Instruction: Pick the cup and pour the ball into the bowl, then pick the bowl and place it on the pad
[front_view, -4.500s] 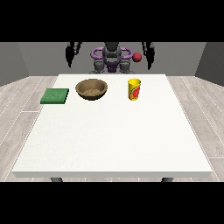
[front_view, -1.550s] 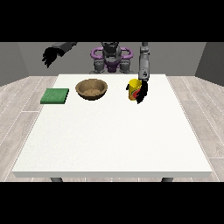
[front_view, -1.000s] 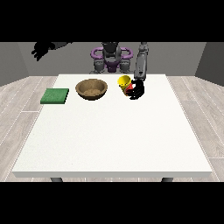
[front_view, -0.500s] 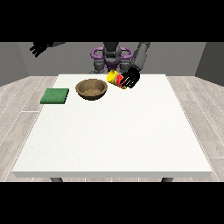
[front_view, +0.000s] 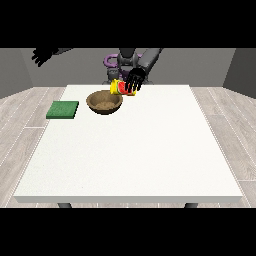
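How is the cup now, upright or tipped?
Tipped. The cup lies sideways in the hand at the view's right, mouth toward the bowl.

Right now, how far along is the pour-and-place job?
Picked up: the cup is in the robot hand at the view's right, tipped sideways over the bowl's far rim. The pour is in hand; I can't see the ball. Left: carry the bowl to the green pad, where nothing sits yet.

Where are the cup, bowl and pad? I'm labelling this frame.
cup (front_view: 118, 88), front view, on its yellow side.
bowl (front_view: 104, 102), front view, on its inside.
pad (front_view: 63, 110), front view, on its green top.
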